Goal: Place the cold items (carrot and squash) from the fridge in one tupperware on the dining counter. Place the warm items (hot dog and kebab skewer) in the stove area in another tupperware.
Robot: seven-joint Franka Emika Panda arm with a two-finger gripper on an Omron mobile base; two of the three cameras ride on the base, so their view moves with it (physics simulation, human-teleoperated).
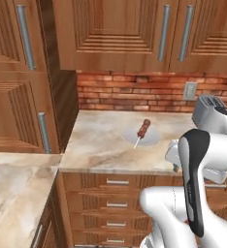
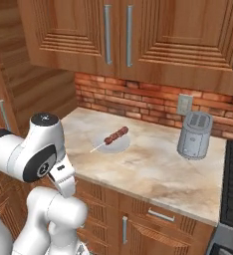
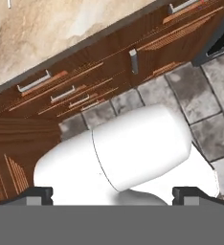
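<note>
A simulated kitchen corner with wooden cabinets, a red brick backsplash and a marbled beige worktop (image 1: 101, 140); the white robot arm is folded low in front of the cabinet drawers (image 1: 116, 203).

The kebab skewer (image 1: 143, 130), dark red meat chunks on a pale stick, lies on a round grey plate (image 1: 152, 139) near the middle of the worktop; in the right base view the kebab skewer (image 2: 114, 136) lies tilted across the plate (image 2: 119, 145), its stick pointing toward the worktop's front edge.

A silver toaster (image 2: 194, 134) stands upright on the worktop well apart from the plate, below a wall outlet (image 2: 184, 104) on the brick.

The gripper (image 3: 112, 195) points down toward the grey tiled floor (image 3: 214, 95); its 2 dark fingertips (image 3: 36, 194) sit far apart at the bottom of the hand view, so the jaws are released and grasp nothing; drawers with metal handles (image 3: 33, 82) lie beyond them; the skewer is up on the worktop, well away from the jaws and untouched.
</note>
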